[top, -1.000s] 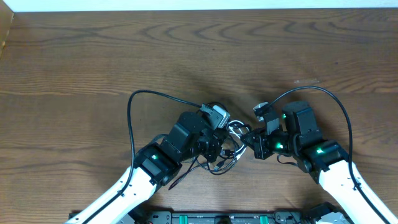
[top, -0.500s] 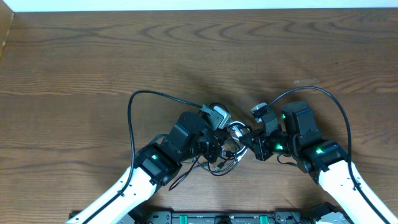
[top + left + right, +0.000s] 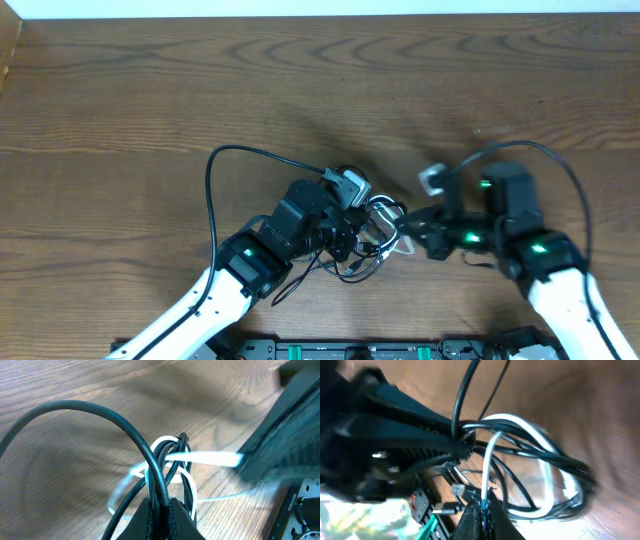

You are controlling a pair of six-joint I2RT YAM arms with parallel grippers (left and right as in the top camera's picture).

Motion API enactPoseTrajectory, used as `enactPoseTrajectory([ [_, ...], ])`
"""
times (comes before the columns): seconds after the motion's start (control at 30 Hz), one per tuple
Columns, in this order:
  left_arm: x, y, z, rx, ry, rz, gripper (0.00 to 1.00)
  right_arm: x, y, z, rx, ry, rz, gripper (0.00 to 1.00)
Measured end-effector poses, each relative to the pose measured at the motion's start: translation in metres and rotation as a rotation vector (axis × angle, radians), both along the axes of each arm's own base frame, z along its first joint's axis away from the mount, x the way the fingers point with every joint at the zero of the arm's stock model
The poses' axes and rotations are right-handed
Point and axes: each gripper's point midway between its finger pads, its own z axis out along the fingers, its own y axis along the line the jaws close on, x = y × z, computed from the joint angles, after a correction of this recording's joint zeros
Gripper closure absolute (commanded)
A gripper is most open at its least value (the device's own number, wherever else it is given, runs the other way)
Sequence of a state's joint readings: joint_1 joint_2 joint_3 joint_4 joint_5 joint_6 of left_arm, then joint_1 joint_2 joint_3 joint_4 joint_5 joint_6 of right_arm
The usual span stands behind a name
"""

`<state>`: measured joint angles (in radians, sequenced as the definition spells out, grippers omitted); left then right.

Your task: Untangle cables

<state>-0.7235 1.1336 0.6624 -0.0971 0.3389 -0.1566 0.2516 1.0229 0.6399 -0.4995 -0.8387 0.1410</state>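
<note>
The left tool [image 3: 161, 506] is pinching the black cables [image 3: 183, 440] tight. The right tool [image 3: 483, 506] is pinching the white cable [image 3: 489, 455] tight. They are looping in a tangle.

soft even light; motion blur smears the cables [image 3: 547, 467] at the right wrist.

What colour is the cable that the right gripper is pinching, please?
White: the white cable shows best in the right wrist view, pinched in the right gripper.
</note>
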Motion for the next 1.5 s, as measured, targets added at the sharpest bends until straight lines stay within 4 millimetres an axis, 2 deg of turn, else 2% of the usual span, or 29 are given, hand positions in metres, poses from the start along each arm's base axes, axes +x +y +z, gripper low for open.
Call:
enactPoseTrajectory([
  [0.17,-0.001,0.001,-0.002,0.005,0.006,0.000,0.93,0.013,-0.047,0.034,0.060,-0.104,-0.177,0.99],
  [0.33,-0.001,0.001,-0.002,0.007,0.008,0.000,0.92,0.018,-0.083,0.065,0.084,-0.240,-0.322,0.99],
  [0.5,-0.001,0.001,-0.002,0.007,0.008,0.000,0.92,0.020,-0.106,0.076,0.078,-0.296,-0.426,0.99],
  [0.67,-0.001,0.001,-0.002,0.008,0.009,0.000,0.92,0.035,-0.146,0.066,0.020,-0.229,-0.658,0.99],
  [0.8,-0.002,0.003,-0.005,0.022,0.017,0.006,0.92,0.041,-0.181,0.049,-0.068,-0.150,-0.877,0.99],
  [0.97,0.002,0.013,-0.013,0.070,0.016,0.052,0.92,0.029,-0.222,0.019,-0.204,0.000,-1.138,0.99],
  [1.07,0.005,0.015,-0.013,0.080,0.007,0.068,0.93,0.018,-0.240,0.006,-0.271,0.072,-1.258,0.90],
  [1.13,0.006,0.016,-0.013,0.084,0.005,0.074,0.92,0.015,-0.244,0.002,-0.291,0.091,-1.288,0.77],
  [1.23,0.007,0.017,-0.014,0.088,0.001,0.080,0.92,0.016,-0.233,0.001,-0.281,0.095,-1.241,0.64],
  [1.3,0.007,0.017,-0.014,0.089,0.000,0.082,0.92,0.019,-0.211,0.004,-0.240,0.081,-1.126,0.54],
  [1.37,0.008,0.017,-0.013,0.086,0.000,0.083,0.93,0.021,-0.191,0.007,-0.199,0.066,-1.016,0.47],
  [1.5,0.007,0.010,-0.007,0.041,0.008,0.074,0.93,0.016,-0.152,0.015,-0.115,0.040,-0.798,0.38],
])
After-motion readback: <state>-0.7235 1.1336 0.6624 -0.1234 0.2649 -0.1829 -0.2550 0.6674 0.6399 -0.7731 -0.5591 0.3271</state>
